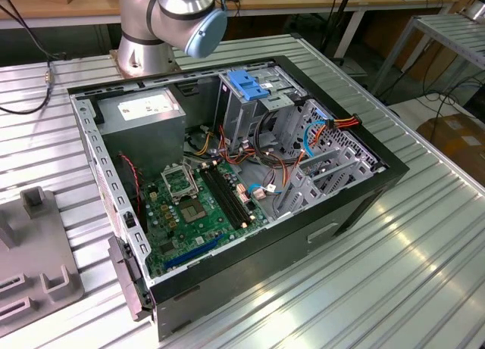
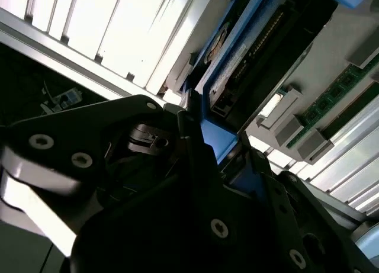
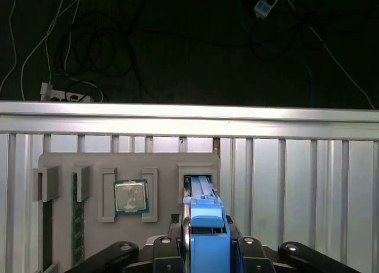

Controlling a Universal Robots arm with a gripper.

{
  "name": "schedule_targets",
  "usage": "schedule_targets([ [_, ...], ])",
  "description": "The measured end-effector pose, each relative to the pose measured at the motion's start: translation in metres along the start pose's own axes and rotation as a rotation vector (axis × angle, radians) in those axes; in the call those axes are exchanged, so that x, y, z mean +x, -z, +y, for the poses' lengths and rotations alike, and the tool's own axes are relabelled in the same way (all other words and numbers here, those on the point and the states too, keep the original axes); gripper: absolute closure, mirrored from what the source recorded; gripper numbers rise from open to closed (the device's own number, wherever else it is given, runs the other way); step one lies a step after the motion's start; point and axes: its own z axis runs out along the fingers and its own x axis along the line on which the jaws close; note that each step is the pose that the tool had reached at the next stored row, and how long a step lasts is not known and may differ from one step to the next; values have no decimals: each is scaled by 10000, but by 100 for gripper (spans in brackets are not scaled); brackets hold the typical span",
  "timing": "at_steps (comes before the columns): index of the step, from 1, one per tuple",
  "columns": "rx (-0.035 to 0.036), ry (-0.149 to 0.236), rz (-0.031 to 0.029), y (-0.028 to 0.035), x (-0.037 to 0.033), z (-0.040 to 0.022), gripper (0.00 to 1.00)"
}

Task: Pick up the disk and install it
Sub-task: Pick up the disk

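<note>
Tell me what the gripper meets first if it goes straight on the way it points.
The disk: its blue frame sits right at the gripper tip. Behind it, seemingly, lies the grey fixture.

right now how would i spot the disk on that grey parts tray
Find the grey parts tray on the ribbed metal table. Past the memory sticks and the square processor chip, the disk stands on edge in the end slot. It alone has a blue frame, and the tool grips it.
</note>
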Motion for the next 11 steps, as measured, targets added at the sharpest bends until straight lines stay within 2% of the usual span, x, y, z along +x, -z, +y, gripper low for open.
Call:
schedule_targets([
  [2, 1, 2, 0, -1, 1, 0, 63],
  [6, -2, -3, 1, -1, 58, 1, 63],
  [11, 1, -93, 1, -4, 50, -7, 63],
])
